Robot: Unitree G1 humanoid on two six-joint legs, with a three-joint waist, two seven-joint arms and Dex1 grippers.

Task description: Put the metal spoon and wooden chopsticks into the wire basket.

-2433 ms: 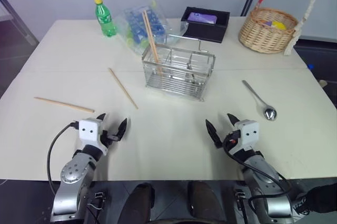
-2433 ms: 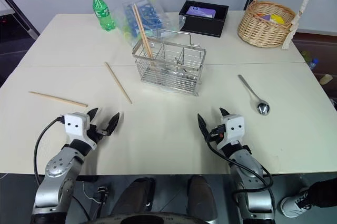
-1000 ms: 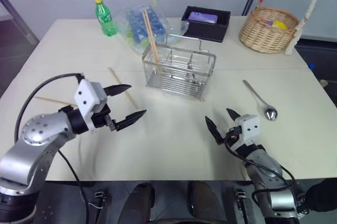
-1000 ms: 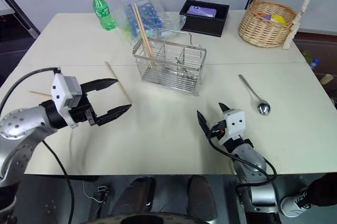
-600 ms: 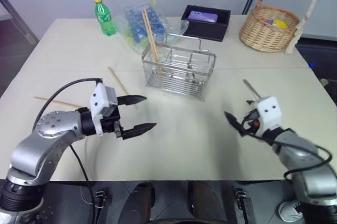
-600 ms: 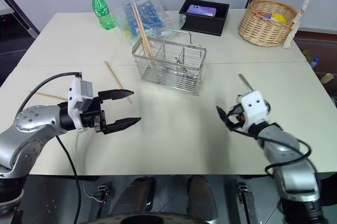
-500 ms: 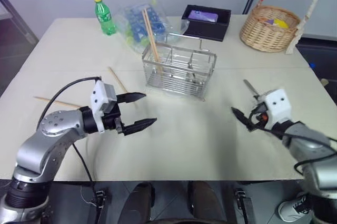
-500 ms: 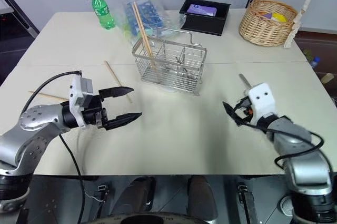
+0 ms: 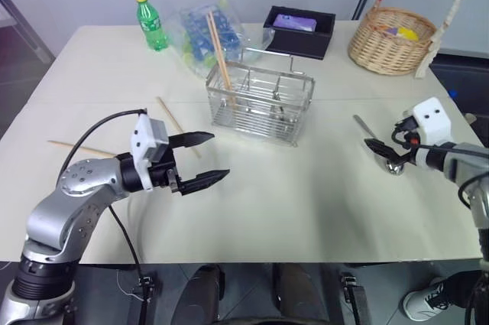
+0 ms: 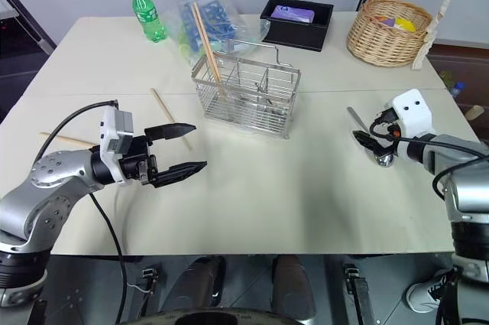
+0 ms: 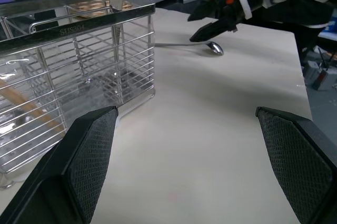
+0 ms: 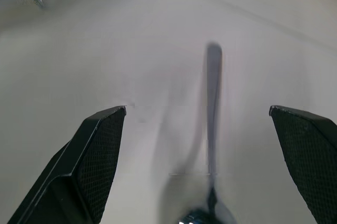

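From the head camera I counted four wooden chopsticks: two standing tilted in the wire basket point(image 9: 260, 102) at its left end point(image 9: 219, 50), and two lying loose on the cream table point(image 9: 252, 203), one point(image 9: 177, 127) near the basket's left side and one point(image 9: 80, 148) farther left, partly behind the left arm. All were thin, straight and light tan. I saw one metal spoon point(image 9: 376, 144), shiny, flat on the table right of the basket, bowl toward me. The basket was a rectangular silver grid with dividers and a wire handle. Behind it stood one green plastic bottle point(image 9: 152, 24), one clear bag of blue items point(image 9: 200, 33), one black box point(image 9: 299, 33) and one round wicker basket point(image 9: 399, 38).

The left gripper point(image 9: 205, 160) hung over the table with its black fingers spread wide, holding nothing. The right gripper point(image 9: 386, 154) was at the spoon's bowl, also spread and empty.

In the left wrist view I saw the basket's wire wall point(image 11: 79, 81) close up, and the spoon point(image 11: 198, 46) beyond.

In the right wrist view the two textured black fingers point(image 12: 97, 155) stood wide apart with the blurred spoon point(image 12: 210, 145) lying between them on the table.
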